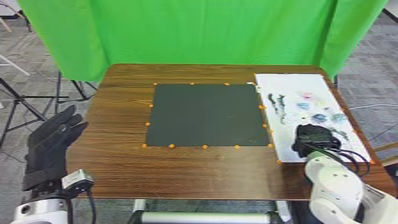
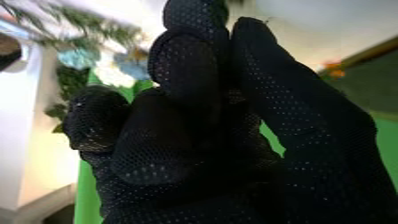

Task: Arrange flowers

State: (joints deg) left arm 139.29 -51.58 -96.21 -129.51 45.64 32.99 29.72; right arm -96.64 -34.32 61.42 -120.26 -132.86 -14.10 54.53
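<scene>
Just beyond right robot hand (image 1: pixel 314 135), flowers (image 1: pixel 338 118)

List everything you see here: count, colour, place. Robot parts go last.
Table: one, brown, centre
Mat: one, dark grey, on the table
Board: one, white, table's right side
Flowers: several, pink, white, blue, on the board
Stems: at least two, dark green, left of the flowers
Markers: many, orange, around mat and board
Curtain: one, green, behind the table
Left hand: one, black, beside the table's left edge
Right hand: one, black, over the board's near part
</scene>
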